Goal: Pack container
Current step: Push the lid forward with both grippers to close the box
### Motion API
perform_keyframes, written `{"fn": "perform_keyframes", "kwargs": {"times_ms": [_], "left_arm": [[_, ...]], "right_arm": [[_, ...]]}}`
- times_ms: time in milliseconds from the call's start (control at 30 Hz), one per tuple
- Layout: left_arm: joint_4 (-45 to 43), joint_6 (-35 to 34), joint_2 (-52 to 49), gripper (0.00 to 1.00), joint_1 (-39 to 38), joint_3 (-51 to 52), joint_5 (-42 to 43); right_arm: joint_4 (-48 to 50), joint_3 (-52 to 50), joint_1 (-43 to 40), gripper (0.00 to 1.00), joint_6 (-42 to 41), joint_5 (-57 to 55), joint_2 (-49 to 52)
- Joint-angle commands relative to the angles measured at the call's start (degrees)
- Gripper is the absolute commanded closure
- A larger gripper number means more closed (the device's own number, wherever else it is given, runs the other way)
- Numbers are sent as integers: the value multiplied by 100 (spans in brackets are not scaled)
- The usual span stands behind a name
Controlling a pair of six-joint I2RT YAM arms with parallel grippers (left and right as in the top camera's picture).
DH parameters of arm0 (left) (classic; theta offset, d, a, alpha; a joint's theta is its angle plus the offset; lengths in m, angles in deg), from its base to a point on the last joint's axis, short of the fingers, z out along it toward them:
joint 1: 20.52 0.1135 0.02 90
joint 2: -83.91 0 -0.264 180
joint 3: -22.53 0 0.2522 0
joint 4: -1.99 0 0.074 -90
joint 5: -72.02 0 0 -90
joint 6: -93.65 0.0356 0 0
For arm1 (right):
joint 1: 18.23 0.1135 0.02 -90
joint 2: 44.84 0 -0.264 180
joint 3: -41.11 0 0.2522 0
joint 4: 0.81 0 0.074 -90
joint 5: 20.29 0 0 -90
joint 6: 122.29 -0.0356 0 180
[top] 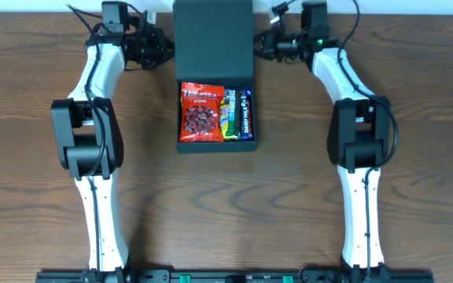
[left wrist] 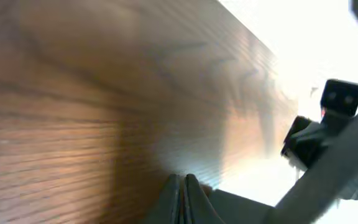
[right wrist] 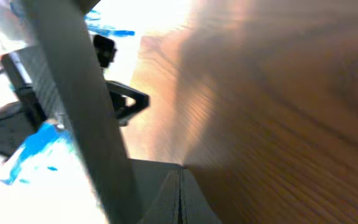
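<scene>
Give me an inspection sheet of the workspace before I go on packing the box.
Surface: dark wood-grain table.
Job's things: container with its lid folded open toward the far edge; inside, side by side, a red snack packet, a green-yellow bar and a blue chocolate bar.
Clutter: nothing seen.
Grippers: left tool and right tool both have their fingers together and flank the open lid; contact with it cannot be told.
Cables: black cables loop near both wrists.
Surroundings: white strip beyond the far table edge.
</scene>
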Motion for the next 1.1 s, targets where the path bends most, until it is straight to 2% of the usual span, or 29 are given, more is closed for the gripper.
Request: {"fn": "perform_keyframes", "kwargs": {"times_ms": [0,267,400,567,767,1067], "left_arm": [[173,614,350,94,-33,-210,332],[796,1513,1012,94,-46,-210,210],[1237,2020,1276,94,-46,-210,118],[1908,2776,1523,95,-55,-210,-92],[2518,3331,1637,94,-55,-210,-90],[3453,4030,1875,94,-55,-210,-874]], "right_arm": [[-22,356,-13,99,94,579,-136],[-363,431,28,99,227,863,-527],[-1082,431,70,99,793,767,-824],[-2352,431,107,99,1657,98,-1193],[-3847,431,181,99,2769,-595,-1591],[-5104,431,354,99,3460,-1668,-2015]]}}
